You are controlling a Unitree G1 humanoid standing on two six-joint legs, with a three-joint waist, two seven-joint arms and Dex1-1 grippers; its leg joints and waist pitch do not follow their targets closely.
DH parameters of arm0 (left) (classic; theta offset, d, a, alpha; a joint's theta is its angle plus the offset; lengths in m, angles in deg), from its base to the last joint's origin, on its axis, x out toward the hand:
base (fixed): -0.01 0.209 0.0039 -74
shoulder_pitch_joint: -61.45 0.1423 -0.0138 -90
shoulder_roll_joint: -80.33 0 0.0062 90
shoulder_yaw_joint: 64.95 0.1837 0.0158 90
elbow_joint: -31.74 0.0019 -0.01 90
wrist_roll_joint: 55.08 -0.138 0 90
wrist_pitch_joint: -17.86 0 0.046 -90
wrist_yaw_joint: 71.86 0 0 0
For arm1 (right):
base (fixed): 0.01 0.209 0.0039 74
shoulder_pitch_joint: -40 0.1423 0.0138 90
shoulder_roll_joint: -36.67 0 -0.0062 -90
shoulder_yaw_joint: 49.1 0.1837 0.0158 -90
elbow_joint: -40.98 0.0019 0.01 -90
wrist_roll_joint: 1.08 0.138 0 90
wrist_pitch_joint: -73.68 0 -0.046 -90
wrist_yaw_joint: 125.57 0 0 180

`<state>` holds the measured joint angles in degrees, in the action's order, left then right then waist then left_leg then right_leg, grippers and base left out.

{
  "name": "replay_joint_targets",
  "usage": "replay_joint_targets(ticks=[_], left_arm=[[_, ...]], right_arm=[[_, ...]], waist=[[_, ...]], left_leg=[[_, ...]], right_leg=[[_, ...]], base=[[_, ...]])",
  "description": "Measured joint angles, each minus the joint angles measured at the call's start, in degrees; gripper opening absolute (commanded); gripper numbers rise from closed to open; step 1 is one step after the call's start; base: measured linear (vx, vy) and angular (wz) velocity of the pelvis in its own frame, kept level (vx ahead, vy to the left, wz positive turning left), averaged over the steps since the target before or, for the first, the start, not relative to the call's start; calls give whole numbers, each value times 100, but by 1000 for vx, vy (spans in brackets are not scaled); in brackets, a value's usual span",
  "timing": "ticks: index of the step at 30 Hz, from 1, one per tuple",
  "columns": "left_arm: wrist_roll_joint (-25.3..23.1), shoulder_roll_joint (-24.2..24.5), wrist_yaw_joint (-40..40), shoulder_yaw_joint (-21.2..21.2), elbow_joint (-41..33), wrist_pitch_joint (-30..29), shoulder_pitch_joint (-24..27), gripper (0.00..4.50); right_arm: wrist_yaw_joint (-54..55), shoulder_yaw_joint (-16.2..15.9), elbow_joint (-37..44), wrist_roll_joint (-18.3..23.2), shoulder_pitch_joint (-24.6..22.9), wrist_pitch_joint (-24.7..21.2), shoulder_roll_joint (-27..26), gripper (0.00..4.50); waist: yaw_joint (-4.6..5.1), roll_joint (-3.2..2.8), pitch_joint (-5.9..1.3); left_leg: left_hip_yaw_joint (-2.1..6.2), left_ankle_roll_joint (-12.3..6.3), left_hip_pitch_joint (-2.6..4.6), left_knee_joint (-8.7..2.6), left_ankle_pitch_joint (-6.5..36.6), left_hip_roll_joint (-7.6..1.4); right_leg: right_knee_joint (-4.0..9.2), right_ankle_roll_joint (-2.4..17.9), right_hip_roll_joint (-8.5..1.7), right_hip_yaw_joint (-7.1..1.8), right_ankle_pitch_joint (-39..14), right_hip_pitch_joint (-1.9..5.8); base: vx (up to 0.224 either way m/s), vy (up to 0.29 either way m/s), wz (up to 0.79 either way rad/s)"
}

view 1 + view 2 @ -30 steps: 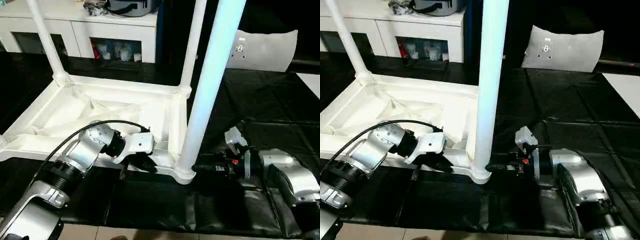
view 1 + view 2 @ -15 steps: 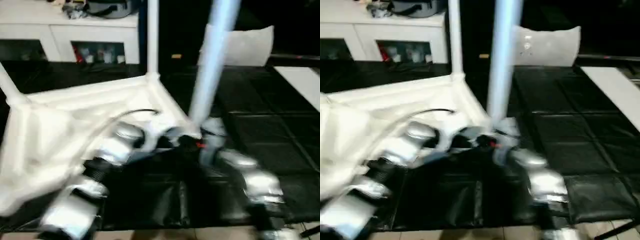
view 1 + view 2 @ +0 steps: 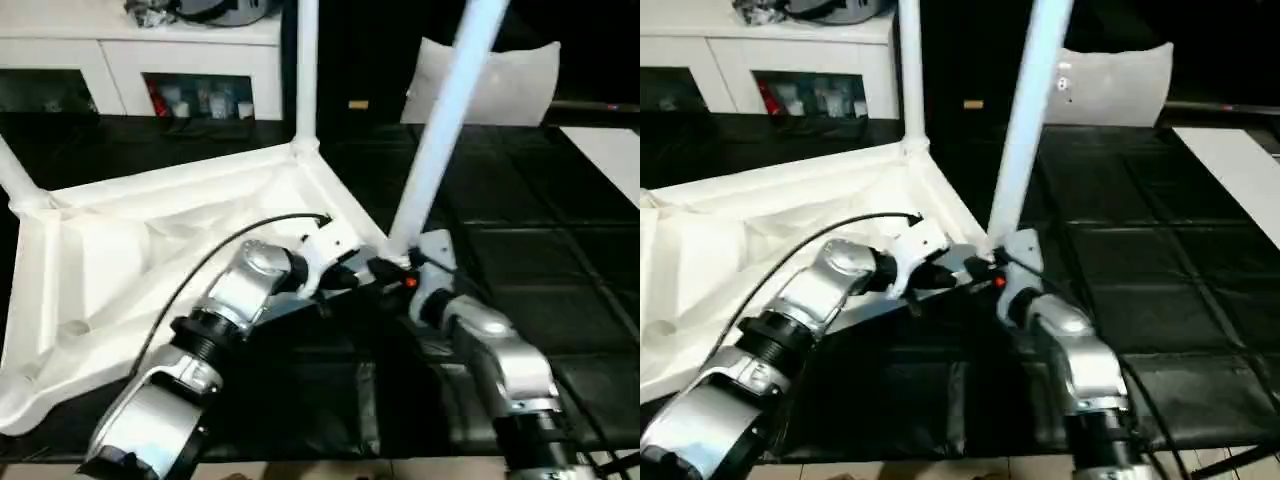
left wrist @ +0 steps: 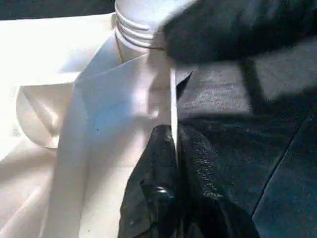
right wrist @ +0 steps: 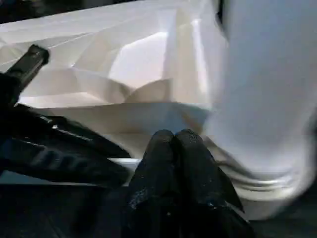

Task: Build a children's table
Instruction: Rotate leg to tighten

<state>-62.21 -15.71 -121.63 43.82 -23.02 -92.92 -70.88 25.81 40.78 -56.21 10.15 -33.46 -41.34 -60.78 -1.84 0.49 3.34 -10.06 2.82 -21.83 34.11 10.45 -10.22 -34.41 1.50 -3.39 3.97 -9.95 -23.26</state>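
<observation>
One white table top (image 3: 120, 250) lies upside down at the left of the frame. Three legs stand in it: one (image 3: 305, 70) at top centre, one (image 3: 450, 110) at upper right, one (image 3: 15, 175) at the left edge. Two grippers, left (image 3: 350, 272) and right (image 3: 392, 272), meet mid-frame. One cabinet (image 3: 150, 50) sits upper left.

Black padded mat (image 3: 560, 300) covers the floor before a white cabinet (image 3: 200, 60).

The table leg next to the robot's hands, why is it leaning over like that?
The nearest table leg tilts to the right, while the leg at the far corner stands straight. The upside-down table top also lies skewed on the black mat. The left gripper pinches the top's thin rim and the right gripper is shut beside that leg's base.
</observation>
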Motion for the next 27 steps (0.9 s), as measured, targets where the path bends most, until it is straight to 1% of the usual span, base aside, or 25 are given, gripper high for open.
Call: replay_joint_targets(ticks=[2,3,5,6,8,9,11,13,14,15,19,21,22,23,25,27], left_arm=[[5,108,-72,3,-12,85,20,0],[5,185,-143,7,-20,143,30,0],[11,311,-288,19,-61,263,79,0],[18,413,-430,34,-122,382,136,0],[31,572,-654,72,-157,548,178,0],[43,681,-809,121,-192,648,197,0],[68,795,-989,140,-212,764,233,0],[76,939,-1271,240,-280,938,255,0],[87,992,-1418,281,-304,1022,276,0],[122,1055,-1606,325,-348,1140,334,0],[185,1302,-2176,485,-470,1647,431,0],[181,1368,-2339,569,-478,1810,431,0],[180,1381,-2378,588,-479,1866,430,0],[179,1392,-2411,601,-492,1910,431,0],[179,1428,-2487,630,-511,1967,431,0],[180,1435,-2550,652,-543,1980,431,0]], right_arm=[[-208,88,89,127,-105,82,104,50],[-425,120,157,237,-178,91,201,79],[-800,147,311,404,-295,165,394,84],[-1093,148,405,481,-342,227,607,86],[-1422,198,444,514,-346,332,896,95],[-1672,197,438,529,-345,400,1092,123],[-1920,206,420,550,-343,466,1256,123],[-2343,118,291,615,-307,611,1437,155],[-2491,85,209,617,-297,680,1537,155],[-2680,55,118,614,-280,740,1652,165],[-3220,-130,-116,618,-137,822,1861,200],[-3526,-241,-231,640,-56,830,1924,212],[-3602,-276,-280,634,-38,856,1927,227],[-3658,-327,-358,599,-5,958,1929,227],[-3710,-491,-516,471,70,1201,1933,248],[-3813,-542,-608,434,117,1225,1936,248]], waist=[[-2,0,0],[-4,0,0],[-9,-1,0],[-11,-2,-1],[-16,-1,-1],[-25,-2,-1],[-37,-2,-2],[-57,-3,-2],[-67,-4,-3],[-84,-4,-3],[-188,-6,-4],[-231,-5,-4],[-246,-5,-4],[-255,-5,-4],[-256,-5,-4],[-280,-5,-4]], left_leg=[[0,0,1,1,0,0],[0,-2,0,3,-1,0],[0,-3,-1,5,0,0],[0,-4,-3,5,1,1],[0,-5,-3,6,1,1],[0,-5,-3,6,1,1],[0,-5,2,6,1,0],[0,-6,3,9,0,0],[0,-7,5,10,-1,0],[0,-8,7,12,-1,0],[0,-14,11,14,-6,1],[0,-15,17,18,-6,1],[0,-15,20,21,-6,1],[-1,-15,21,23,-6,1],[-1,-15,23,23,-6,2],[-1,-15,23,23,-6,2]], right_leg=[[1,0,1,0,0,3],[1,0,0,-1,0,3],[4,-1,0,-2,0,5],[6,-1,0,-3,0,5],[7,-1,0,-2,0,7],[6,-1,0,-2,0,7],[4,-1,0,0,0,10],[3,-1,-1,0,0,12],[4,-1,-2,0,0,15],[4,-2,-2,0,-1,18],[2,-2,-4,0,-1,28],[2,-2,-6,1,-1,39],[2,-2,-7,0,-1,43],[2,-2,-8,0,-1,44],[1,-2,-8,0,0,44],[-2,-2,-8,0,-1,43]], base=[[0,0,0],[0,0,0],[0,0,0],[0,0,0],[0,0,0],[0,0,0],[0,0,0],[0,0,0],[0,0,0],[0,0,0],[0,0,0],[0,0,0],[0,0,0],[0,0,0],[0,0,0],[0,0,0]])
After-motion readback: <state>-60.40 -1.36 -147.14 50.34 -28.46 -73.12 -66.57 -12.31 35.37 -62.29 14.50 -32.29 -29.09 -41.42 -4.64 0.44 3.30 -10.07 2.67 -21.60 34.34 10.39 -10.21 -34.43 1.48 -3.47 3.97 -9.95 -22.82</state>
